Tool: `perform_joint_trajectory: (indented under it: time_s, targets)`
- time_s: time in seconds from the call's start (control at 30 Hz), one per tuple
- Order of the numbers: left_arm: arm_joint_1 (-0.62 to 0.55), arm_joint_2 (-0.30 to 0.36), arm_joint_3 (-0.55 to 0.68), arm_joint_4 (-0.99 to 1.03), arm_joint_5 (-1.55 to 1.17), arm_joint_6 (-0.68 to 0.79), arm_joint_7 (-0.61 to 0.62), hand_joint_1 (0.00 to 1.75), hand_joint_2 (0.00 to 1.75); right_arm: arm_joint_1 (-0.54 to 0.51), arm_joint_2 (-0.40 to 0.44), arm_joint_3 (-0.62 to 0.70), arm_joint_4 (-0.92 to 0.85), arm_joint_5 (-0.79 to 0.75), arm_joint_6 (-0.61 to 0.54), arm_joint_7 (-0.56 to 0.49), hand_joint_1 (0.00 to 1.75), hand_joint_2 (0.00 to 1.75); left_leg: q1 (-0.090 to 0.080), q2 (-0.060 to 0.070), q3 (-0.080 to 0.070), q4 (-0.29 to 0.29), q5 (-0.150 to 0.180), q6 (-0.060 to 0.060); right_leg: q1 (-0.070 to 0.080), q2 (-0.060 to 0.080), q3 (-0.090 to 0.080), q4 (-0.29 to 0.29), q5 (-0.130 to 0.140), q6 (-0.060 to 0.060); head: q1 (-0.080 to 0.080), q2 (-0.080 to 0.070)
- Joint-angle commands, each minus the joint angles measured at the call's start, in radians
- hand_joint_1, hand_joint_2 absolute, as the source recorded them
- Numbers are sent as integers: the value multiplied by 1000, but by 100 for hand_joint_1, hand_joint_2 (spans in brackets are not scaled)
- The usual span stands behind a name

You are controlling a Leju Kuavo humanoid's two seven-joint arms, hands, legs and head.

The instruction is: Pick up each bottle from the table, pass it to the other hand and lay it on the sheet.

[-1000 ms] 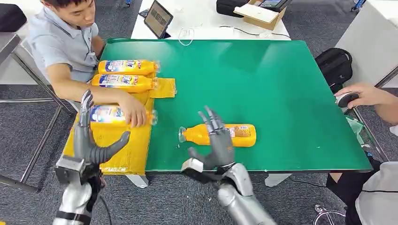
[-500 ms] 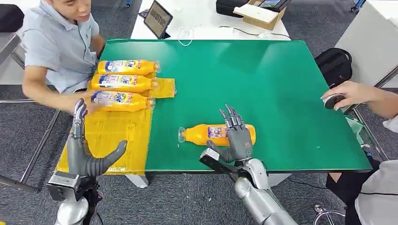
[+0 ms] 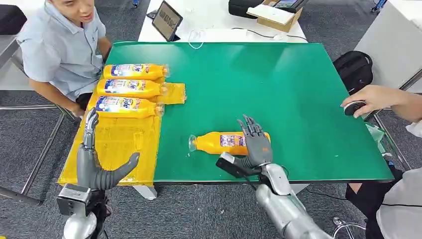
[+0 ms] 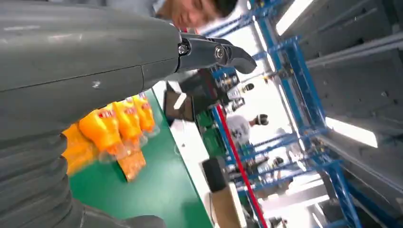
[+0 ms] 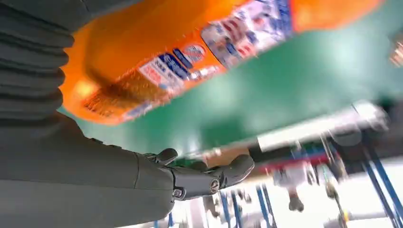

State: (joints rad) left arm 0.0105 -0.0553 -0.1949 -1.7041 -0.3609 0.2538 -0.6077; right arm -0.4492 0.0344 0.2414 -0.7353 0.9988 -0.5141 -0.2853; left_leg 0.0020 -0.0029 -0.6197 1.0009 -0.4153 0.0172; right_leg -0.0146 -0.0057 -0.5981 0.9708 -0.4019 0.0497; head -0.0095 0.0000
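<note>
One orange bottle [image 3: 230, 142] lies on its side on the green table [image 3: 298, 89], near the front edge, its cap pointing left toward the yellow sheet [image 3: 119, 144]. The right hand [image 3: 255, 144] is at the bottle's base end with fingers spread and upright, still above it, not closed around it; I judge it is placed so for a grasp. The left hand [image 3: 97, 154] waits over the sheet with fingers apart and thumb out, holding nothing, probably ready to receive. Three bottles [image 3: 130, 88] already lie in a row at the sheet's far end, caps to the right. A person [image 3: 59, 47] sits beyond them.
</note>
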Motion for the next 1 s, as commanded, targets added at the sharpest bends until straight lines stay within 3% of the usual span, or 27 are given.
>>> perform_joint_trajectory:
  time_s: [0.03,0.23,0.57,0.8,1.0]
  targets:
    - [-71,22,-28,107,6,-23,45,0,175,-241,3,63,321,62,141,107,0,175,0,1,3,-1,0,-1,0,1,2,0,0,-1,1,0]
    - [-63,33,-18,109,-1,-27,57,0,175,-247,-19,93,332,99,181,162,0,175,0,0,4,-1,0,-1,0,0,3,0,-1,-1,0,0]
    - [-75,30,-20,124,-2,-32,59,0,175,-257,-15,91,344,96,201,168,0,175,0,0,2,0,0,0,0,-1,2,0,-1,-1,0,0]
    - [-93,41,-29,156,12,-58,65,0,175,-281,-1,98,404,69,342,145,0,175,0,0,5,0,-1,-1,0,0,5,0,-2,-2,1,0]
    - [-89,43,-29,147,12,-56,65,0,175,-287,-2,119,412,89,356,178,0,175,1,0,8,0,-3,-2,1,-1,8,0,-3,-3,0,0]
